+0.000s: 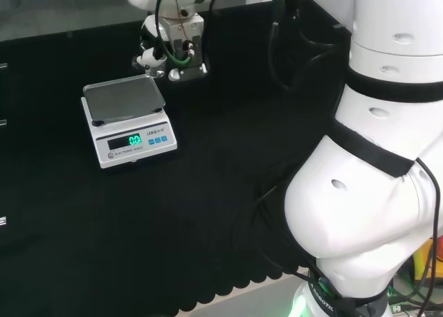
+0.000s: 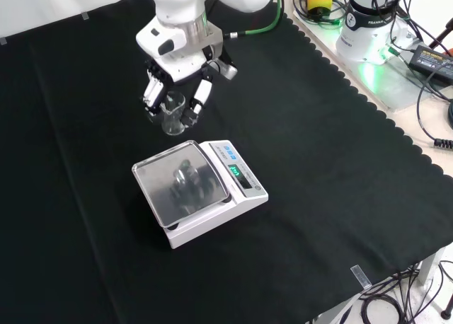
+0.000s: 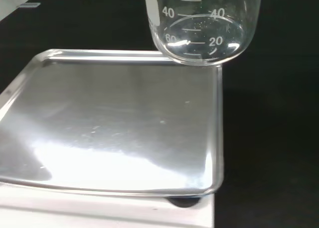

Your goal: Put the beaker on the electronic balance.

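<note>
A small clear glass beaker point(image 2: 172, 117) with printed graduation marks hangs above the cloth, and the hand point(image 2: 177, 83) has its fingers curled round it. The wrist view looks past the beaker's round base point(image 3: 202, 36), which floats over the far edge of the balance's steel pan point(image 3: 114, 123). The white electronic balance point(image 2: 202, 189) stands on the black cloth just in front of the hand in the front view; its pan point(image 2: 181, 182) is bare and mirrors the hand. In the head view the hand point(image 1: 169, 48) is beyond the balance point(image 1: 128, 123), slightly to the right.
The arm's big white links point(image 1: 374, 158) fill the head view's right side. Black cloth point(image 2: 333, 161) spreads round the balance. Off the cloth's scalloped far edge in the front view lie cables, a power adapter point(image 2: 432, 55) and the arm's base point(image 2: 368, 20).
</note>
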Tool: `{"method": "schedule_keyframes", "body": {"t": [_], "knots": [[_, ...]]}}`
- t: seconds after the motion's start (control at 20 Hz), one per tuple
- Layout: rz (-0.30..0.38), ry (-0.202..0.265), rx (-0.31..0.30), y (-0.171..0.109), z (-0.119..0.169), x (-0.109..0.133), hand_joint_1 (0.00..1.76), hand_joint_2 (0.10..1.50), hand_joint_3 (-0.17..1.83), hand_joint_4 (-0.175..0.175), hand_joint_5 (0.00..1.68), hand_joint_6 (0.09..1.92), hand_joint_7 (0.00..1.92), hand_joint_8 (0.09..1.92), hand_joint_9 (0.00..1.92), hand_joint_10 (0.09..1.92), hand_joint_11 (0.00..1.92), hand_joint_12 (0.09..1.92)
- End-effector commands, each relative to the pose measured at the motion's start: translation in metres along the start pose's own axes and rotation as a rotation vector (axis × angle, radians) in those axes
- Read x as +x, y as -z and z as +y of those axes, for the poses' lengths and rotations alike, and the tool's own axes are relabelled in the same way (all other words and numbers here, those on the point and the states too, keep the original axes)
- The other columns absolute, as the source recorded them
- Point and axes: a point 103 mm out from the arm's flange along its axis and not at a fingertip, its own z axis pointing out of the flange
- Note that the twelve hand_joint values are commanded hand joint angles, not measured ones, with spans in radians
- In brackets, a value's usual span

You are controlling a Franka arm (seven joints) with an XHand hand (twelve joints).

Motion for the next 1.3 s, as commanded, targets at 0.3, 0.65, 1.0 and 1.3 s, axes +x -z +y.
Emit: {"method": "schedule_keyframes", "body": {"t": [0.3, 0.65, 1.0, 1.3], "knots": [[0.021, 0.056, 0.049, -0.022, 0.02, 0.028, 1.09, 1.06, -0.17, -0.175, 0.7, 0.83, 1.05, 0.78, 1.58, 0.09, 1.58, 0.41], [0.031, 0.08, 0.071, -0.036, 0.032, 0.041, 1.1, 1.06, -0.17, -0.175, 0.7, 0.83, 1.06, 0.78, 1.58, 0.09, 1.58, 0.41], [0.033, 0.09, 0.096, -0.053, 0.043, 0.052, 1.1, 1.06, -0.17, -0.175, 0.71, 0.83, 1.06, 0.78, 1.58, 0.09, 1.58, 0.41], [0.02, 0.112, 0.087, -0.065, 0.045, 0.058, 1.1, 1.06, -0.17, -0.175, 0.71, 0.83, 1.06, 0.78, 1.58, 0.09, 1.58, 0.41]]}}
